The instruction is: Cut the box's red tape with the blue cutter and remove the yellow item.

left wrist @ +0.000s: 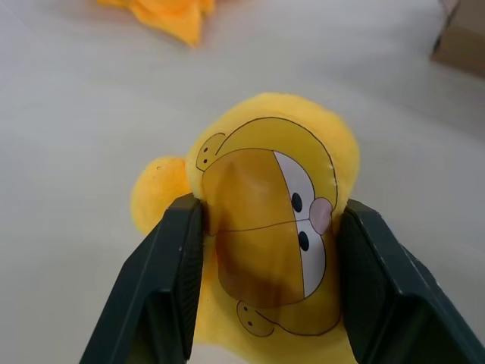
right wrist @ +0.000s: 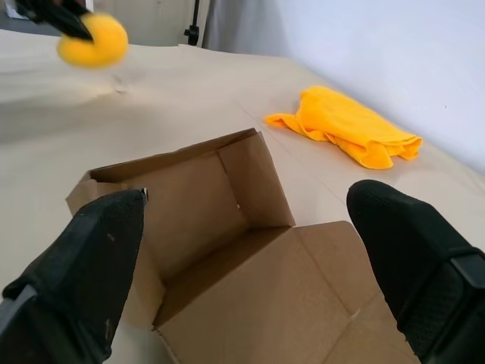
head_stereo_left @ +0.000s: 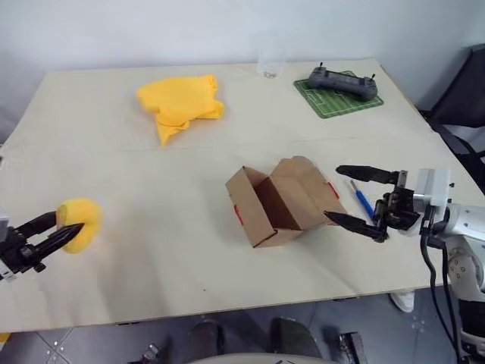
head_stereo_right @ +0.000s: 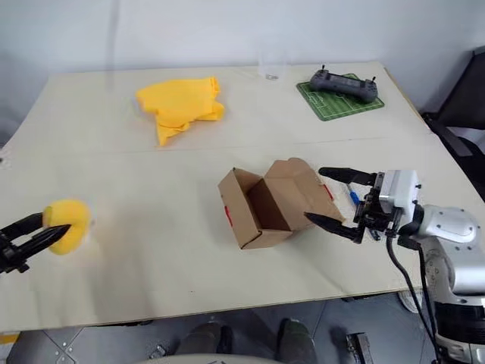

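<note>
The brown box (head_stereo_left: 276,201) lies open mid-table, flaps spread, with bits of red tape (head_stereo_left: 238,213) on its flap edges. The blue cutter (head_stereo_left: 361,199) lies on the table just right of the box. My right gripper (head_stereo_left: 333,192) is open beside the box's right flap, level, with nothing between its fingers; the cutter lies beneath it. At the far left my left gripper (head_stereo_left: 68,221) is partly open around the yellow item (left wrist: 265,189), a round plush with a printed face, held just above the table. The plush also shows in the right wrist view (right wrist: 92,39).
A crumpled yellow cloth (head_stereo_left: 179,102) lies at the back left. A green mat (head_stereo_left: 339,105) with a grey controller (head_stereo_left: 342,81) sits at the back right, and a clear glass (head_stereo_left: 270,64) stands at the far edge. A dark chair (head_stereo_left: 466,98) stands off the table's right side.
</note>
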Controlling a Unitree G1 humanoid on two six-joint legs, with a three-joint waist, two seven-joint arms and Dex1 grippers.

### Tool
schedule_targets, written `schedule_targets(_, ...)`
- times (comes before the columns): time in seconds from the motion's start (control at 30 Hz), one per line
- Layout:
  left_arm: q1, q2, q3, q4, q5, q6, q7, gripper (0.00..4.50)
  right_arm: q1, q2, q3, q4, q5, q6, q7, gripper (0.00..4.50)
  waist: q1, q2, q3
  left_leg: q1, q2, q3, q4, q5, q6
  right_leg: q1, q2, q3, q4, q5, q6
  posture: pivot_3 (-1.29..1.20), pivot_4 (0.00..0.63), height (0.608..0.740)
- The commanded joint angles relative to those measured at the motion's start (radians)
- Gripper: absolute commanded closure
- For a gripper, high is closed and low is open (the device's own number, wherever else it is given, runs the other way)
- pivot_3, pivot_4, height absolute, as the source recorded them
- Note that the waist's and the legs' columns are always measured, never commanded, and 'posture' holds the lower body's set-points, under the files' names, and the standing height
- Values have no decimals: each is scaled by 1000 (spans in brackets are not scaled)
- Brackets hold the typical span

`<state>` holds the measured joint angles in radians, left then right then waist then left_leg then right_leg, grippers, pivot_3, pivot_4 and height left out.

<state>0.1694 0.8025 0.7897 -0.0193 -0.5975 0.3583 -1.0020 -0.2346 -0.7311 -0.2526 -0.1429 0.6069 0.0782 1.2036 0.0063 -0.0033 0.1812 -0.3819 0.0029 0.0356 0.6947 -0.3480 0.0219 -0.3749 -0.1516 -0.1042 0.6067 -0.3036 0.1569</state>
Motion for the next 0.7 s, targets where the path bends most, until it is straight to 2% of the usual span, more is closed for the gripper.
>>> schedule_targets(0.03,-48,-56,-77,-103,-42,21,61,1596,-23,1,-26,33,-12,-36,-10,0,10,1,0,1,-1,0,0,0,0,0,-1,1,0,0,0,0,150,740)
schedule_targets(0.2,-201,-106,-248,-98,-31,41,92,139,-16,6,-17,7,-19,-33,-33,0,19,1,0,0,-2,0,2,0,1,0,-2,1,3,0,0,0,150,740)
schedule_targets(0.23,-219,-112,-273,-90,-24,40,95,36,-14,4,-19,6,-19,-32,-32,0,16,1,0,0,-1,0,2,0,0,0,-2,1,3,0,0,0,150,740)
schedule_targets(0.37,-336,-147,-398,-16,37,0,109,36,3,-2,-31,-20,-14,-16,-53,0,12,2,0,1,-4,2,0,0,0,-1,0,0,3,0,0,0,150,740)
schedule_targets(0.47,-381,-129,-415,-9,37,12,109,36,16,-4,-35,-42,-4,-3,-64,0,9,2,0,1,-5,2,0,0,0,-1,2,0,2,0,0,0,150,740)
schedule_targets(0.53,-366,-96,-388,-39,20,6,77,36,28,-7,-37,-58,1,4,-68,0,4,2,0,1,-4,2,0,0,0,-1,2,0,2,0,0,0,150,740)
schedule_targets(0.63,-225,0,-262,-56,41,-17,24,36,63,-19,-46,-87,15,9,-44,0,-11,2,0,1,-4,2,-1,0,0,-2,2,0,1,0,0,0,150,740)
schedule_targets(0.7,-130,27,-177,-63,46,-9,35,36,84,-29,-45,-95,22,7,-21,0,-15,2,1,3,-2,4,-5,0,0,-1,2,0,-1,0,-1,0,150,740)
